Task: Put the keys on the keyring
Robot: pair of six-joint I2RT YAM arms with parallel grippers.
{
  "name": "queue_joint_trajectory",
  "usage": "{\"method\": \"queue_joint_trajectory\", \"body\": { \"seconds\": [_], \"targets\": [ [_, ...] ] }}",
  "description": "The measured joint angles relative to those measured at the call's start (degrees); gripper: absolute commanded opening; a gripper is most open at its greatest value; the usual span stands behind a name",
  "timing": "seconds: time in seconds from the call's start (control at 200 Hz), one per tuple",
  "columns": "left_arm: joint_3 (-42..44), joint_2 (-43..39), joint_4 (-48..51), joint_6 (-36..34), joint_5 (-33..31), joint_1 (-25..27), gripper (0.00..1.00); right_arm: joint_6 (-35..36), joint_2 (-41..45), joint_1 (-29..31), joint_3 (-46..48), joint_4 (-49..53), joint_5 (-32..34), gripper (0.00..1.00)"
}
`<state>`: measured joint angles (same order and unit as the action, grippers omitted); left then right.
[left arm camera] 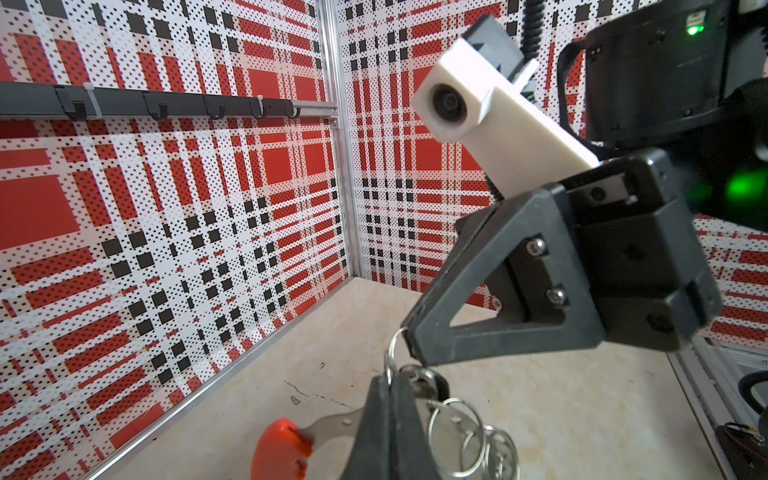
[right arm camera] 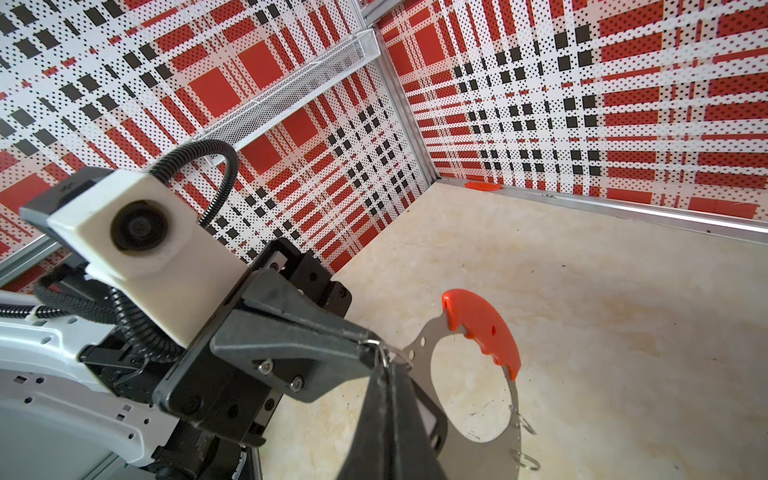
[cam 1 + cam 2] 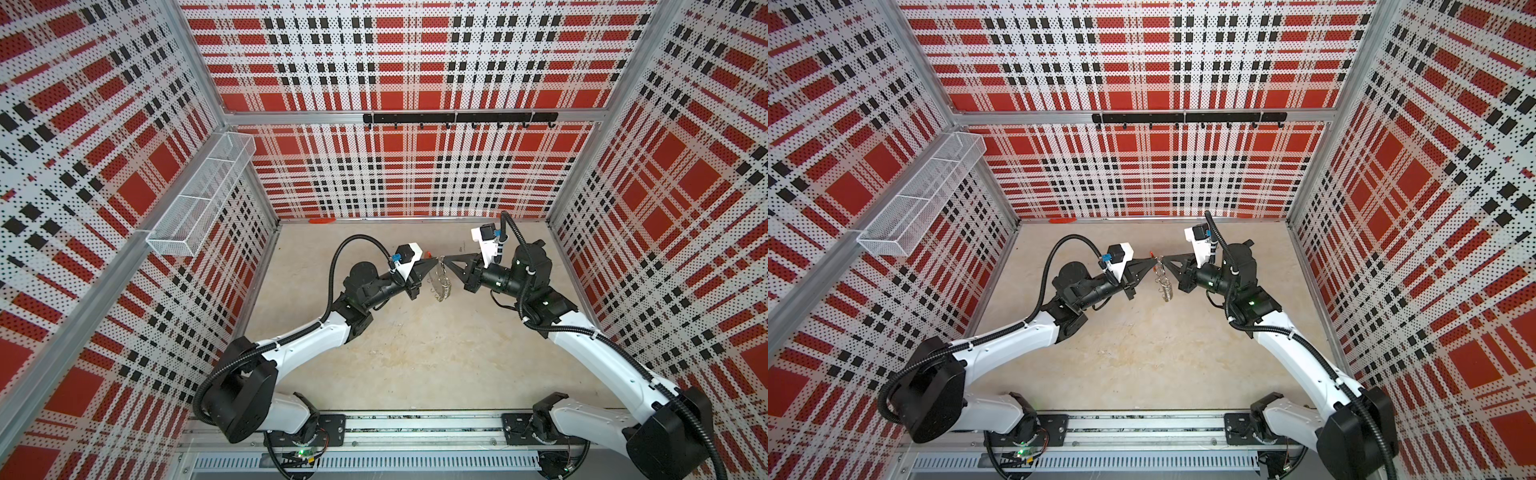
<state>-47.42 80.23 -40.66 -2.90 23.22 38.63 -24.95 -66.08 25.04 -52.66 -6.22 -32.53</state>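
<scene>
Tips nearly meeting mid-air, left gripper (image 3: 436, 259) clamped on keyring (image 2: 484, 328), right gripper (image 3: 448, 261) pinching a split ring (image 1: 390, 349), open table (image 3: 415, 357) all round, walls (image 3: 415, 174) well off.

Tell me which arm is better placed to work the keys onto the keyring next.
Probably the right: the right gripper pinches a split ring by the keys, while the left gripper is shut on the keyring, steadying it in the air.

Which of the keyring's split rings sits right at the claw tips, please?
The split ring pinched where left claw and right claw meet; the other rings dangle free along the keyring.
</scene>
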Motion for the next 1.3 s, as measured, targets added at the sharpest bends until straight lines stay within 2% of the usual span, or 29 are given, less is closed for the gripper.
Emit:
{"method": "queue_joint_trajectory", "body": {
  "seconds": [0.291, 0.491, 0.717, 0.937, 1.298],
  "targets": [
    [0.02, 0.0, 0.13, -0.44, -0.96, -0.04, 0.0, -2.4, -1.4, -0.2, -1.57, 1.64, -0.11, 0.0],
    [0.11, 0.0, 0.04, -2.38, -1.09, -0.24, 0.0, -5.05, -4.07, -1.9, -4.72, 4.42, -4.81, 0.0],
    [0.13, -0.02, -0.09, -6.14, 0.87, -1.22, 0.0, -6.32, -7.28, -2.99, -10.14, 11.13, -9.2, 0.0],
    [0.37, -0.02, 0.09, -7.82, 3.02, -1.97, 0.0, -9.44, -9.33, -4.63, -11.39, 12.92, -13.77, 0.0],
    [0.46, -0.42, -0.46, -8.35, 5.27, -2.25, 0.0, -11.8, -10.45, -5.35, -11.32, 14.16, -14.86, 0.0]
  ]
}}
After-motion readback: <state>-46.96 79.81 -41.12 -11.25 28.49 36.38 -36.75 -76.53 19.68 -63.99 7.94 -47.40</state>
